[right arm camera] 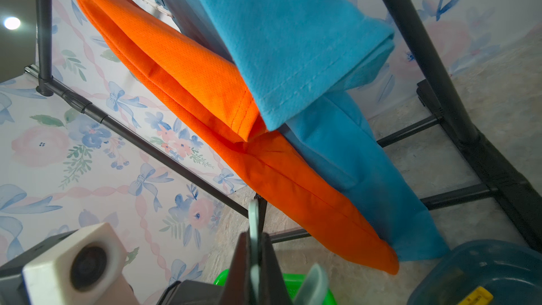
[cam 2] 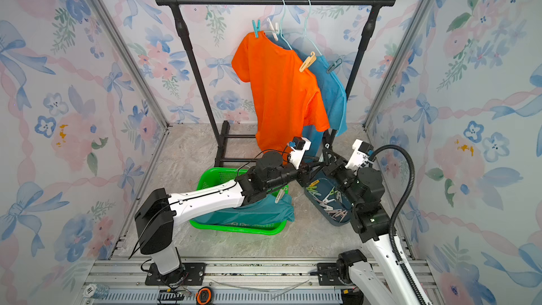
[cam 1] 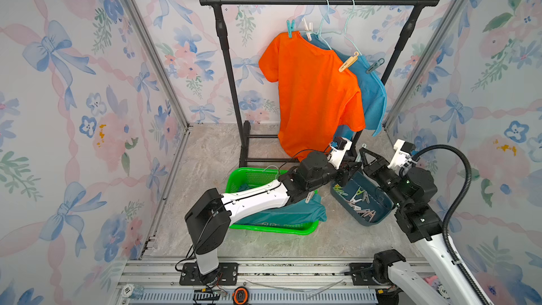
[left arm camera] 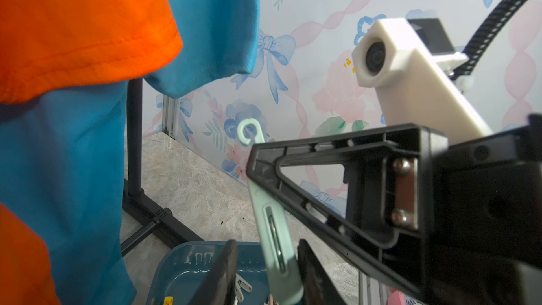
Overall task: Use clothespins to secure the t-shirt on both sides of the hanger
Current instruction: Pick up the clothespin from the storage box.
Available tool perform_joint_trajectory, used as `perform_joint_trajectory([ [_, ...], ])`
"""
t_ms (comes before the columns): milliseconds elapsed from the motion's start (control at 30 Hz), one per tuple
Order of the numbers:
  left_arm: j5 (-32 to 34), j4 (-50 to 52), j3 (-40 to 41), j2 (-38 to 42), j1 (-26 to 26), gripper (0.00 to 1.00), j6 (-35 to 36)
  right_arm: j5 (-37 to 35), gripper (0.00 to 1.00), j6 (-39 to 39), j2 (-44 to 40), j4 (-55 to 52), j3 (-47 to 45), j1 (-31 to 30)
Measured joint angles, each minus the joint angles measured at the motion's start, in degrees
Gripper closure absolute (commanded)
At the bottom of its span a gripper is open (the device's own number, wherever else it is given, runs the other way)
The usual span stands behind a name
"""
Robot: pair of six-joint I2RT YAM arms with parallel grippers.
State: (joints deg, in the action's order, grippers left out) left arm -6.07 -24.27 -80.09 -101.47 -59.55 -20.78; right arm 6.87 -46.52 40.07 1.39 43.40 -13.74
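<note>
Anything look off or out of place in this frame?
One pale peg sits at the corner of the green basket, on or beside the teal shirt, apart from the pegs in the blue bin. The teal shirt also spills over the basket's rim. Nothing looks damaged.

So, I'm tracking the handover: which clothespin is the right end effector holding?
The mint-green clothespin with the hooked top, pinched in the right end effector; others lie in the blue bin or clip the hung shirts.
</note>
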Motion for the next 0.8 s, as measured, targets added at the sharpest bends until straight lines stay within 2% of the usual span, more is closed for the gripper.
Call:
perform_joint_trajectory([
  [300,0.1,0.2,-1.2,-0.7,0.1,0.89,0.2,-0.2,1.00,-0.9,-0.4,0.2,-0.1,0.0],
  [367,0.2,0.2,-1.2,-0.7,0.1,0.93,0.6,-0.3,0.97,-0.9,-0.6,0.2,-0.2,0.0],
  [500,0.7,0.4,-1.0,-0.7,0.3,0.95,1.5,0.2,0.74,-1.1,-1.0,-0.7,-0.2,0.0],
  [633,2.0,0.9,2.1,1.1,2.0,0.97,3.2,1.5,0.36,-0.8,-1.6,-2.5,0.7,-0.2],
  [733,2.9,1.7,6.4,5.1,3.5,0.97,4.5,2.6,0.17,-0.2,-1.6,-4.8,2.7,-0.2],
  [800,3.9,1.6,9.2,8.4,4.4,0.97,5.7,3.7,0.09,0.2,-1.5,-6.0,4.1,-0.2],
])
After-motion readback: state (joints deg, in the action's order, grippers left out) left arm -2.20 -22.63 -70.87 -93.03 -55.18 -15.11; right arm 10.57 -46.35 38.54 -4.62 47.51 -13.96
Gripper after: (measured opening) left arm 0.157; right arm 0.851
